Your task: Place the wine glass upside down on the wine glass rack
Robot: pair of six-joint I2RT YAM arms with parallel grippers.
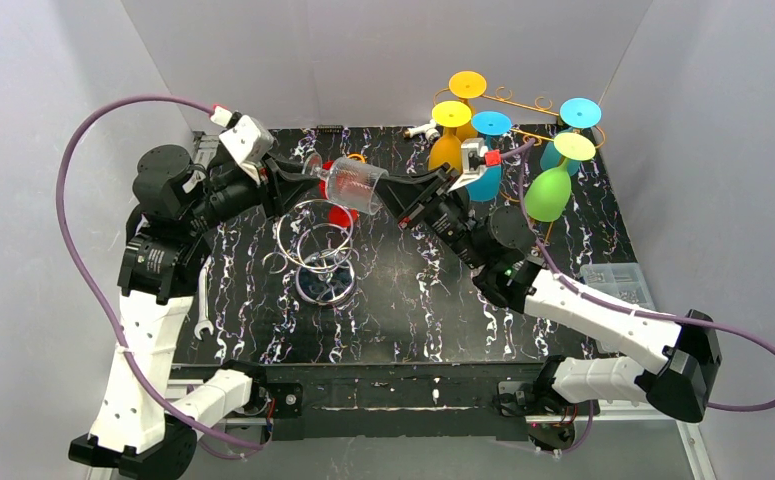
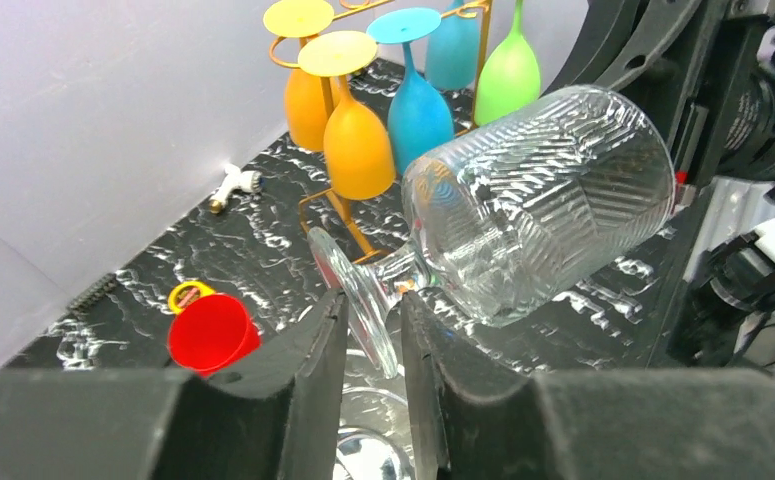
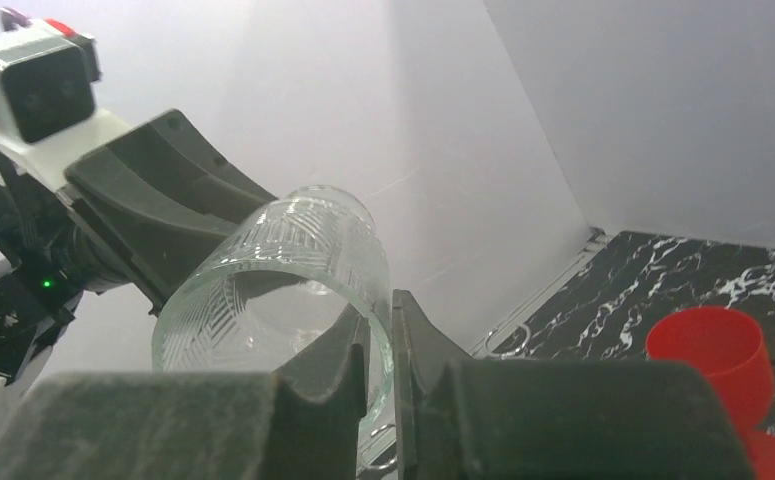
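1. Clear ribbed glass, top view first: the glass (image 1: 353,186) hangs in mid-air over the left middle of the table (image 1: 413,300), bridged between my two arms. The left gripper (image 1: 308,176) is slightly open around its foot, and the right gripper (image 1: 390,197) pinches the bowl's rim. Its long axis lies about level, running left to right. The foot points left and the mouth points right, toward the rack (image 1: 529,104). That stands well apart at the far right corner, with coloured glasses (image 1: 549,193) hanging on it, feet up.
2. Left wrist: the foot (image 2: 358,295) sits nearly edge-on between my jaws and leaves space in the gap, so I don't read that as a grasp yet. Stem and bowl lead away up and to the right.
3. Right wrist: the right gripper (image 3: 380,330) straddles the rim wall, one finger inside the mouth and one outside, closed on it. The mouth faces this camera, and the foot is hidden behind the bowl.
4. My judgement is that this is a hand-over ahead of the flip. Only one arm should let go, and only once the other's hold is sure. While both grip, neither should pull or twist, because the glass won't give. After that I'd turn the mouth down and the axis upright, then slide the foot into a free slot, clear of the hung ones.
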